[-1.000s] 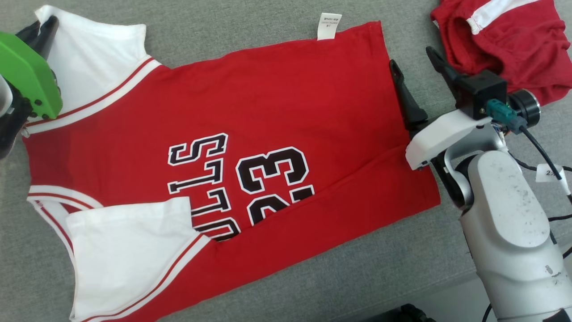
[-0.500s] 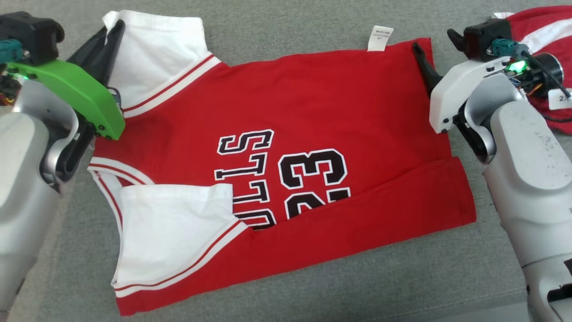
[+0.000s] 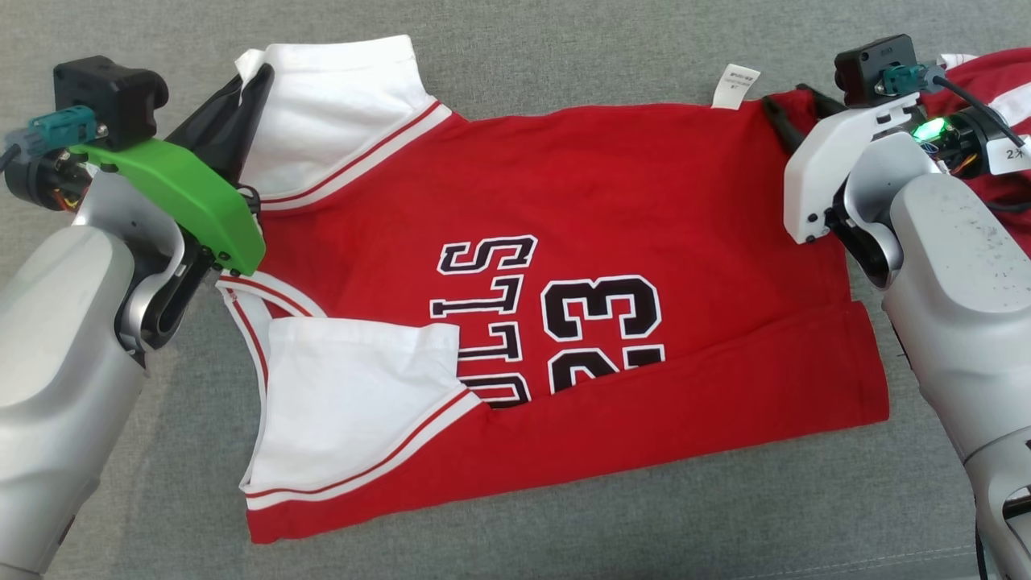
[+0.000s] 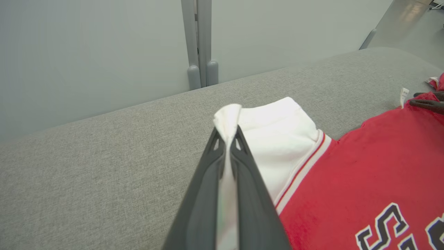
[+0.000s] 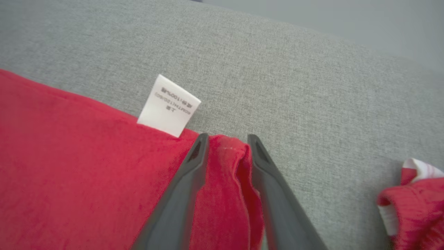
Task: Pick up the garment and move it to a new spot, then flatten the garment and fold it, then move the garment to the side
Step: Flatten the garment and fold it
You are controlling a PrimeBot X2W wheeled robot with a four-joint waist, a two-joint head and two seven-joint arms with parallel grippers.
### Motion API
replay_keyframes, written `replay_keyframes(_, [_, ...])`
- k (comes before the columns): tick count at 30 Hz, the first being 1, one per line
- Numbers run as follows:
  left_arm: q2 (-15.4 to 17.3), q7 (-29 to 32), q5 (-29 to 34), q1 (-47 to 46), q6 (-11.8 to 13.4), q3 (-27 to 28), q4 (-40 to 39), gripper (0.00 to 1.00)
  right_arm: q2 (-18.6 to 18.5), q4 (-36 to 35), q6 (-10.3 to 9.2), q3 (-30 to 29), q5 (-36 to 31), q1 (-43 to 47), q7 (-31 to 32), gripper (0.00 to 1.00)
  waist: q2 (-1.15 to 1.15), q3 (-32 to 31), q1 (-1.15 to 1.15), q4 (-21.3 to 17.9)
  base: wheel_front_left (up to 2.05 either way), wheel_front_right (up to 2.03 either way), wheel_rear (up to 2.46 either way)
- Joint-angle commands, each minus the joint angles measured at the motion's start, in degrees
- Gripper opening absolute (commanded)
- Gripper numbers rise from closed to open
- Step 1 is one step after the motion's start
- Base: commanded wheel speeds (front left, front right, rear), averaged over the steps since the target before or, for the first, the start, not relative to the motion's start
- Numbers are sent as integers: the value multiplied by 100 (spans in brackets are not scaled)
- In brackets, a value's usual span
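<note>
At the far right corner of the garment, the right pincer has come in from beside the hem, where it stood wide open a second ago, and now straddles a bunched fold of red cloth just right of the care label. Its jaws are partway closed with the fold filling the gap between them; whether they already pinch it firmly I cannot tell. Over on the far left, the left pincer stays clamped tight on the tip of the white sleeve, as before. The head camera has also swung, so the whole scene sits differently in its view, though the jersey itself lies spread on the grey table much as it did, near edge already turned over the lettering. With both far corners taken, the fold of the far edge toward the near side looks ready to begin, once the right grip is sure. Another red garment lies just beyond the right arm.
</note>
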Motion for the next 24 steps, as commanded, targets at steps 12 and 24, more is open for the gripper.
replay_keyframes(12, [201, -572, -210, 778, 8, -35, -223, 0, -160, 175, -10, 234, 364, 463, -1002, 0, 0, -623, 0, 2, 0, 0, 0])
replay_keyframes(24, [277, -1321, -540, 2807, 587, 21, -1242, 0, -414, -808, -10, 199, 632, 2215, -1556, 0, 0, -1418, 0, 89, 0, 0, 0])
